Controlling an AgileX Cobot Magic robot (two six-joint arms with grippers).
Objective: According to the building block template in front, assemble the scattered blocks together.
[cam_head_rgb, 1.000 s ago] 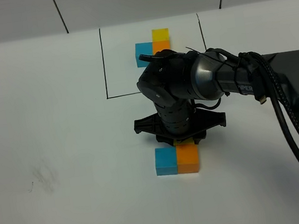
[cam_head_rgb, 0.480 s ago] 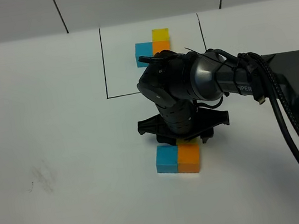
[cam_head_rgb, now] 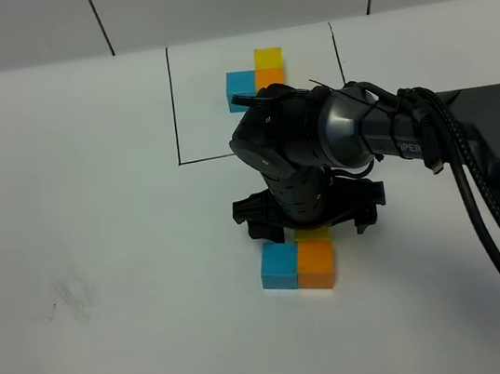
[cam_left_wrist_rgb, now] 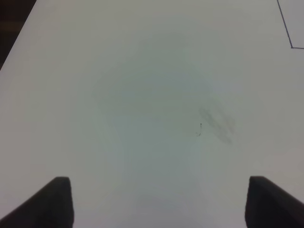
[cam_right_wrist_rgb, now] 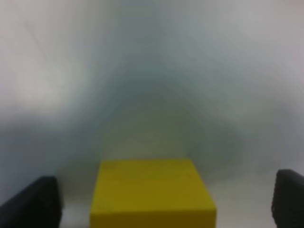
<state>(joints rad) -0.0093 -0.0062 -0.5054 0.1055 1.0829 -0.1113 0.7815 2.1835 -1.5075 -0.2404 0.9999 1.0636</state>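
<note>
Right tool [cam_head_rgb: 311,230] spread wide over the small matte yellow cube [cam_right_wrist_rgb: 153,192], gripping nothing; cube sits just behind the orange cube [cam_head_rgb: 314,265], which touches the sky-blue cube [cam_head_rgb: 278,266]. Black-lined template [cam_head_rgb: 255,87] at the counter's [cam_head_rgb: 95,219] far side. Risk: a fingertip clips the yellow cube on lifting, breaking the L. Left tool [cam_left_wrist_rgb: 156,202] open, empty.

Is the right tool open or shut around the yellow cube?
Open. In the wrist view the right tool has both fingers well clear of the yellow cube between them.
</note>
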